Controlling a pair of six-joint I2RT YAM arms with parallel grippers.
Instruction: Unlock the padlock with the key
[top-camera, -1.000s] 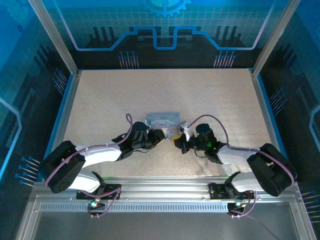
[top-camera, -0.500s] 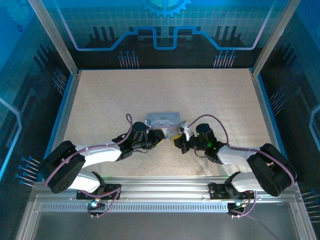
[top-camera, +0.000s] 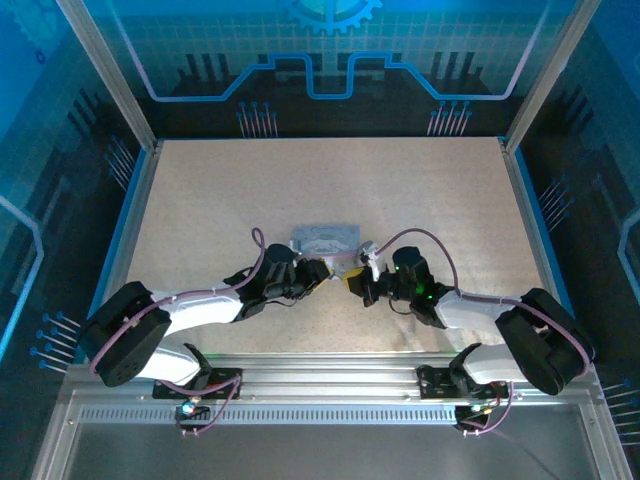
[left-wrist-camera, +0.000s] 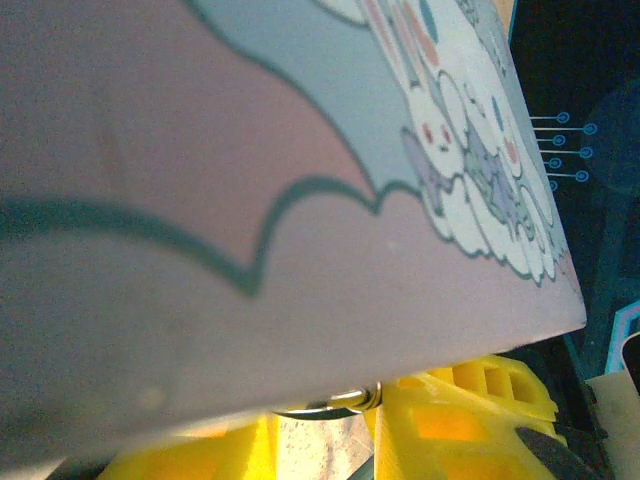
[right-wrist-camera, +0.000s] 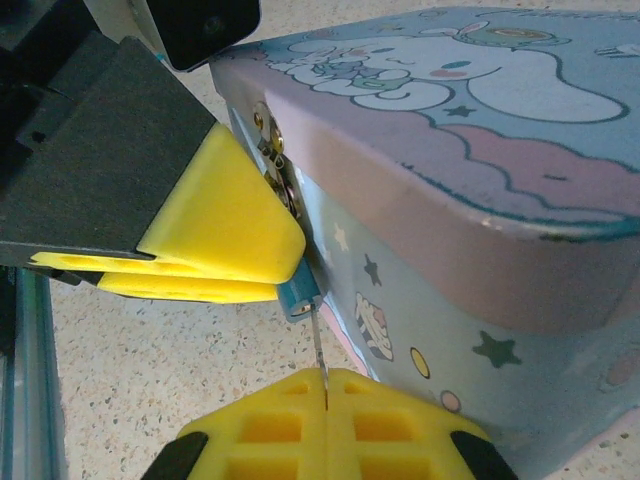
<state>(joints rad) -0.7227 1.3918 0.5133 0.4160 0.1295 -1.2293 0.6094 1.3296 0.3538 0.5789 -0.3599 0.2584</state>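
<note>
Both arms crowd the lavender tin (right-wrist-camera: 480, 180) on the desk (top-camera: 200, 200). The left gripper (right-wrist-camera: 285, 272) has its fingers clamped on the padlock (right-wrist-camera: 298, 298) at the tin's latch (right-wrist-camera: 270, 150), only the lock's end peeking out. The right gripper (right-wrist-camera: 325, 378) has its fingers pressed together on the key (right-wrist-camera: 317, 345), whose tip is right at the lock. The danger, I'd say, is that the thin blade goes in crooked, then bends or twists in the pinch.

Tin (right-wrist-camera: 480, 150): lavender-pink band, pale blue sides, white cartoon bunnies, dark stars, pastel dots. Left gripper (right-wrist-camera: 285, 275): fingers bright yellow on black. Right gripper (right-wrist-camera: 325, 385): yellow pads too. Padlock (right-wrist-camera: 298, 297): bluish metallic sheen. Key (right-wrist-camera: 316, 345): thin silver-grey. Table (right-wrist-camera: 150, 350): speckled beige.
</note>
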